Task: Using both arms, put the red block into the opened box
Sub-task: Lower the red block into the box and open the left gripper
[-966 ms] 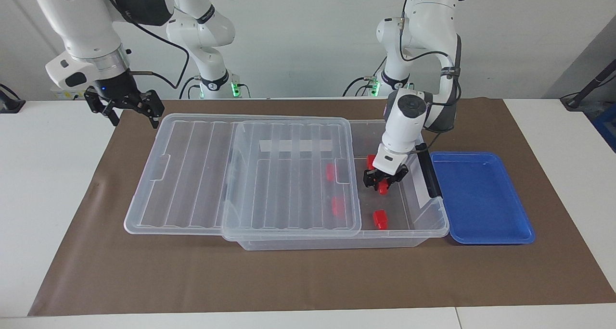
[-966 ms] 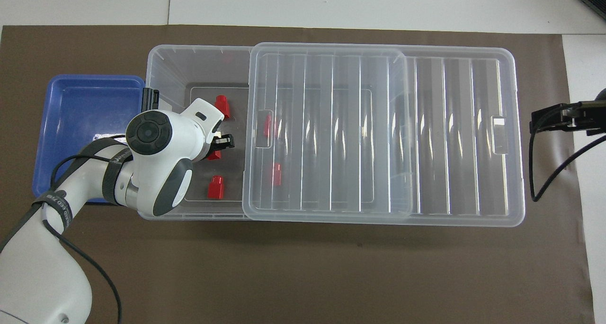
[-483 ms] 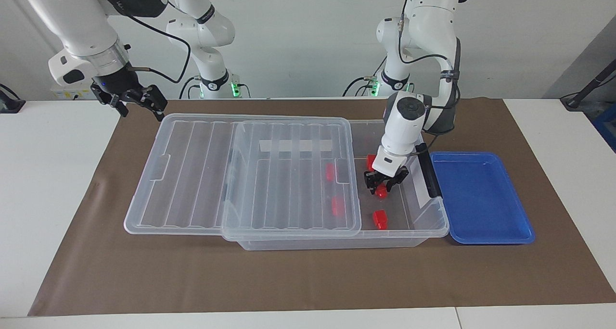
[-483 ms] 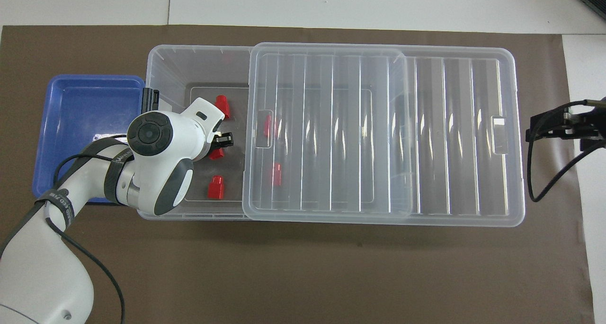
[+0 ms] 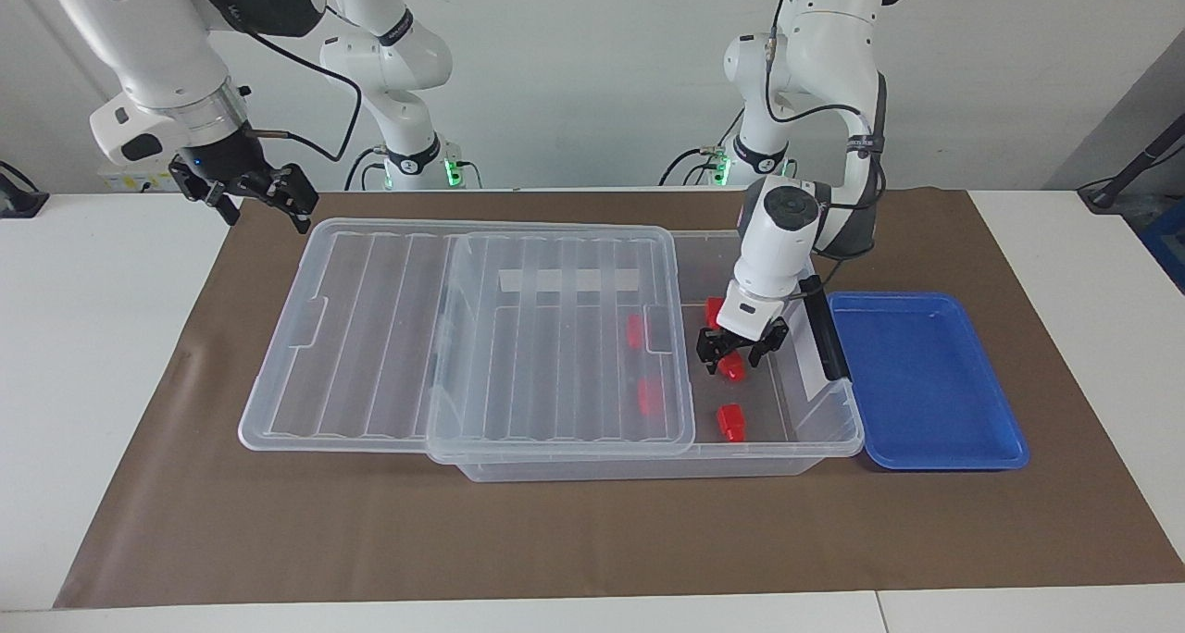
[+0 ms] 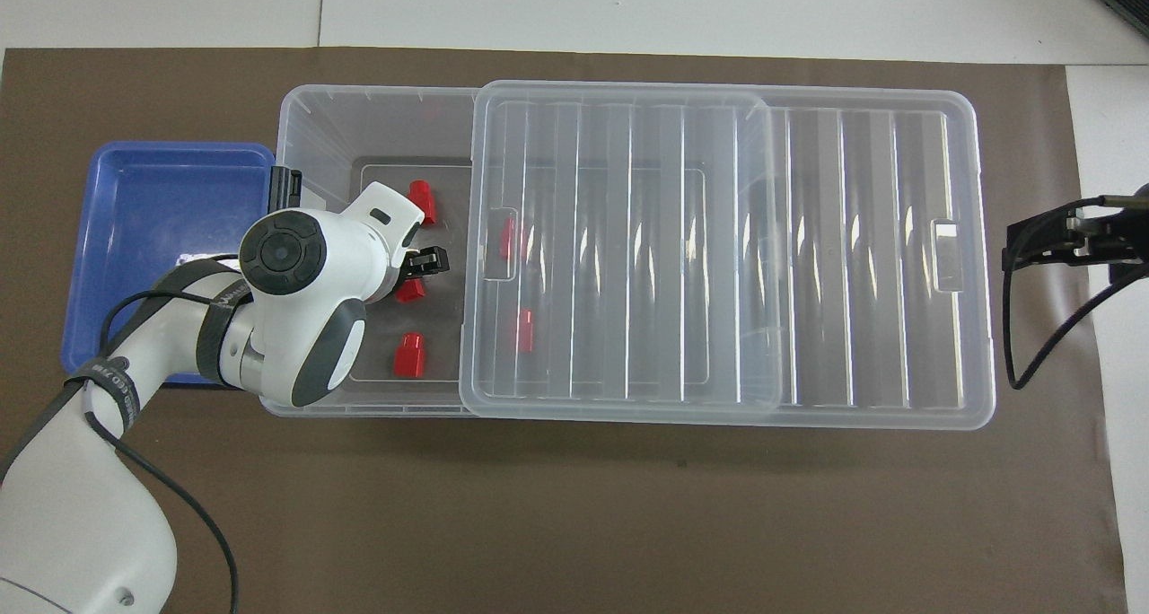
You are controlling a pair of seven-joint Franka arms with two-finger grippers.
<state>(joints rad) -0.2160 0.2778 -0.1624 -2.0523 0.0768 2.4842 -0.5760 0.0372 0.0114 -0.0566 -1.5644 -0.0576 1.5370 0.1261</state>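
Observation:
My left gripper [image 5: 736,353] reaches down into the uncovered end of the clear box [image 5: 838,409]. Its fingers are open around a red block [image 5: 733,366] that lies low in the box, also seen as the block [image 6: 410,291] beside my wrist from above. Several other red blocks lie in the box: one [image 5: 731,422] farther from the robots, one [image 5: 713,311] nearer and partly hidden by the hand, and two under the lid [image 5: 370,337]. My right gripper [image 5: 264,213] hangs open and empty over the table past the lid's end, at the right arm's end.
The ribbed clear lid [image 6: 853,237] lies slid toward the right arm's end, covering most of the box. A shallow blue tray [image 5: 926,374] sits against the box at the left arm's end. A brown mat [image 5: 592,531] covers the table.
The left gripper's fingers have spread apart and let go of the red block. The right gripper has drifted a little toward the robots.

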